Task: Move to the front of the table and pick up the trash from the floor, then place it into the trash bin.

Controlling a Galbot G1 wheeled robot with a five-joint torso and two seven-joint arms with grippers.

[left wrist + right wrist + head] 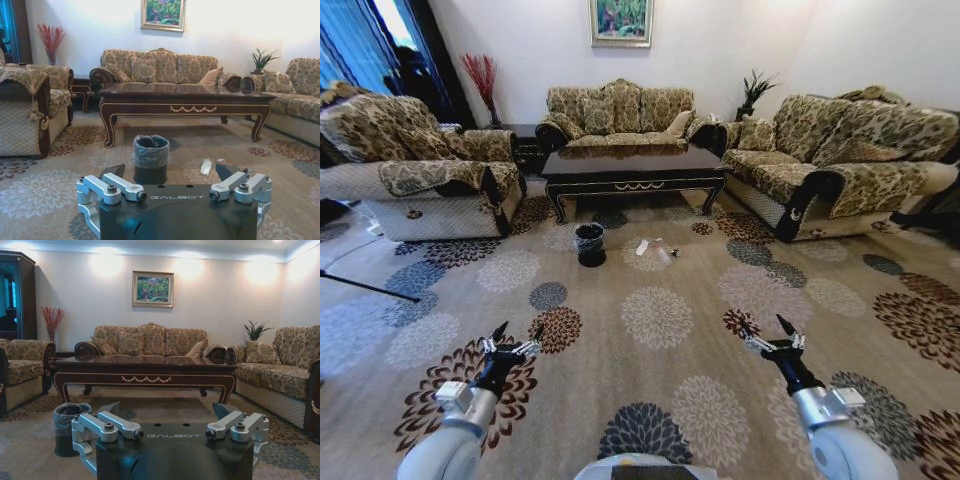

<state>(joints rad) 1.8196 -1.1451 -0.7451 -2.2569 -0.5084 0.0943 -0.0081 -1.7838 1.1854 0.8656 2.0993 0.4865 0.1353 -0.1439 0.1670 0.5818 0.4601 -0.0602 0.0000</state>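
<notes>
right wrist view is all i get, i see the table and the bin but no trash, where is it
Observer: The trash lies on the floor in front of the table, just to the robot's right of the trash bin.
Operator: how many pieces
Observer: The head view shows a white wrapper and a clear bottle beside it; I can't make out anything smaller.
Operator: other arm near any of it
Observer: No. The left hand hangs open over the floor well short of the bin, level with the right hand.
</notes>
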